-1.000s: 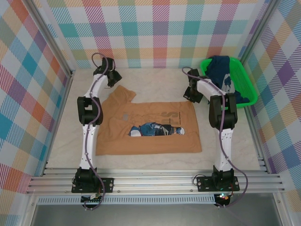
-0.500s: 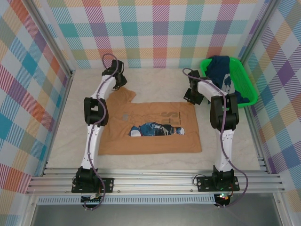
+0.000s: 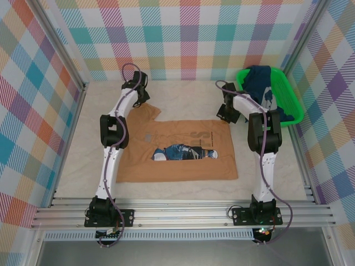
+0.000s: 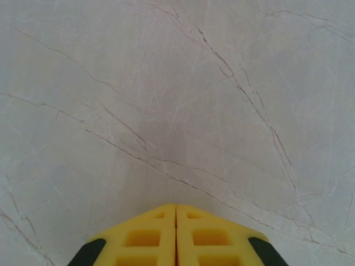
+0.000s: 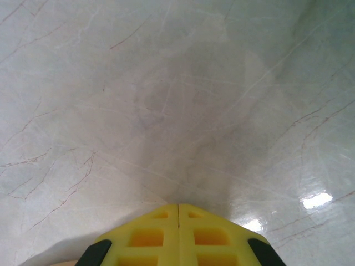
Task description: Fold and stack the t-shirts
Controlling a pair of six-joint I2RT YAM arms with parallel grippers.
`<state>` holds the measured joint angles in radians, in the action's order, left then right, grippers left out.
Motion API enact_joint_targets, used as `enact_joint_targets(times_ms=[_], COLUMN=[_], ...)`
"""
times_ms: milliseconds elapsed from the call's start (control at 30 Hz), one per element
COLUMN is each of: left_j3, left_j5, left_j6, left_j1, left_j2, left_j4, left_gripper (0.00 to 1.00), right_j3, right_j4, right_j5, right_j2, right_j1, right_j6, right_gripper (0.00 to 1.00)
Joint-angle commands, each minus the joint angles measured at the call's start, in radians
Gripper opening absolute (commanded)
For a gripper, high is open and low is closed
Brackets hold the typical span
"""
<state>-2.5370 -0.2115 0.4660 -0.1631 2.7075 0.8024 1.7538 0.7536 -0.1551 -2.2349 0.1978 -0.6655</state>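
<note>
Left gripper (image 4: pixel 176 207) shifts right, near tan shirt (image 3: pixel 183 158) sleeve; jaws now closed, empty. Right gripper (image 5: pixel 178 206) unchanged: closed on the shirt's corner.

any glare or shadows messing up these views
Right wrist view: a bright glare patch on the marble tabletop at lower right, and a soft grey shadow ahead of the shut right gripper. Left wrist view: no glare, only a faint shadow ahead of the shut left gripper. Top external view: even light, tan-orange t-shirt sharp.
</note>
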Motion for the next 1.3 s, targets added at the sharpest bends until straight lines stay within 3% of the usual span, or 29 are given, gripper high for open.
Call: enact_joint_targets(times_ms=[0,200,467,867,1267], left_j3=[-0.006,0.000,0.193,0.850,1.335], left_j5=[-0.011,-0.117,-0.078,-0.030,-0.098], left_j6=[-0.001,0.031,0.028,0.041,0.156], left_j1=[-0.017,-0.027,-0.038,-0.040,-0.042], left_j2=[0.003,-0.092,-0.335,-0.942,-1.537], left_j4=[0.096,0.106,0.075,0.033,0.202], left_gripper=[0.00,0.00,0.00,0.00,0.00], right_j3=[-0.005,-0.003,-0.028,-0.188,-0.457], right_j4=[0.060,0.034,0.010,0.015,0.079], right_j5=[0.023,0.040,0.061,0.055,0.084], right_j2=[0.010,0.034,0.109,0.271,0.498], right_j1=[0.007,0.008,0.008,0.005,0.006], right_j6=[-0.004,0.010,0.083,0.129,0.057], right_gripper=[0.00,0.00,0.00,0.00,0.00])
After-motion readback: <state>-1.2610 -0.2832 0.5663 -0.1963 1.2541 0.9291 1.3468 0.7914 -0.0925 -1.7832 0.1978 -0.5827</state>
